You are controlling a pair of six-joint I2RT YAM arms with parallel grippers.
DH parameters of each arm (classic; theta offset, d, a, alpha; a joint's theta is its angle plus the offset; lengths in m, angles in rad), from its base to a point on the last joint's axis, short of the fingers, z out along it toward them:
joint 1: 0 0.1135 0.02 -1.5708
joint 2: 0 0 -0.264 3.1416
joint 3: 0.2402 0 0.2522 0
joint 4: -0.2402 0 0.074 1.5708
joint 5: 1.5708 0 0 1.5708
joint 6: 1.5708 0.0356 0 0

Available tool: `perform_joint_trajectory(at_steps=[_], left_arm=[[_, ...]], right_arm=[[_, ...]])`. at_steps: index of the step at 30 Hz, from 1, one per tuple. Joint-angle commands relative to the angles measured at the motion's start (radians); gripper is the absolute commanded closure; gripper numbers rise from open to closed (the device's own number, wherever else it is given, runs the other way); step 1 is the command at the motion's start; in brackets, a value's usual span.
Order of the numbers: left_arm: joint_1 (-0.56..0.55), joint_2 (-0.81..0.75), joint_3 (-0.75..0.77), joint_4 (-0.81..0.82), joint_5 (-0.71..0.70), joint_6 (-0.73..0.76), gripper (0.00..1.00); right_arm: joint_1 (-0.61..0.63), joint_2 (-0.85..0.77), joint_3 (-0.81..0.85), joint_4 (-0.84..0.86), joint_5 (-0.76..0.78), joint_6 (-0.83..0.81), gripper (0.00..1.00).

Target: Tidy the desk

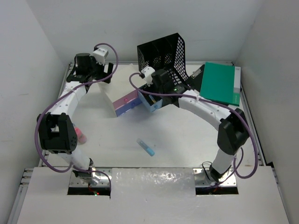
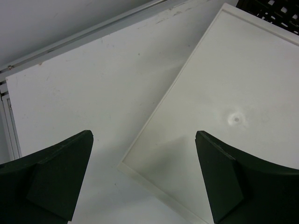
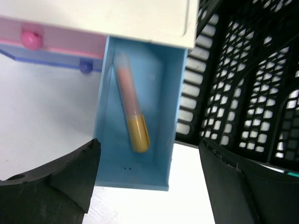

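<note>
The white desk point(image 1: 177, 140) holds a small drawer box with a cream top point(image 1: 119, 88). Its blue drawer point(image 1: 152, 103) is pulled open, and a pink pen with a yellow cap point(image 3: 131, 109) lies inside it point(image 3: 117, 163). My right gripper point(image 1: 150, 96) hovers open over that drawer, holding nothing; the wrist view shows it point(image 3: 149, 158) above the drawer's front end. My left gripper point(image 1: 106, 74) is open and empty above the box's back left corner point(image 2: 224, 102), which lies between its fingers point(image 2: 145, 154).
A black mesh file rack point(image 1: 163, 53) stands right behind the open drawer, close to my right gripper point(image 3: 243, 84). A green book point(image 1: 220, 83) lies at the back right. A blue pen point(image 1: 145, 147) lies mid-desk. A pink item point(image 1: 80, 135) sits by the left arm.
</note>
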Motion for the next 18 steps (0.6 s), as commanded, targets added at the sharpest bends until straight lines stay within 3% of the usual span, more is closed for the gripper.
perform_joint_trajectory(at_steps=[1, 6, 12, 18], left_arm=[[-0.009, -0.002, 0.027, 0.022, 0.003, -0.016, 0.1], [-0.008, -0.006, 0.031, 0.019, -0.003, -0.015, 0.1], [-0.009, -0.025, 0.03, 0.005, -0.002, -0.005, 0.1], [-0.009, -0.049, 0.013, -0.008, -0.008, -0.001, 0.1]], right_arm=[[0.015, -0.111, 0.062, 0.002, 0.005, -0.023, 0.17], [0.212, -0.251, -0.051, 0.043, 0.025, -0.101, 0.18], [0.441, -0.122, -0.218, -0.075, -0.087, 0.009, 0.18], [0.481, -0.048, -0.323, 0.003, -0.029, 0.166, 0.14]])
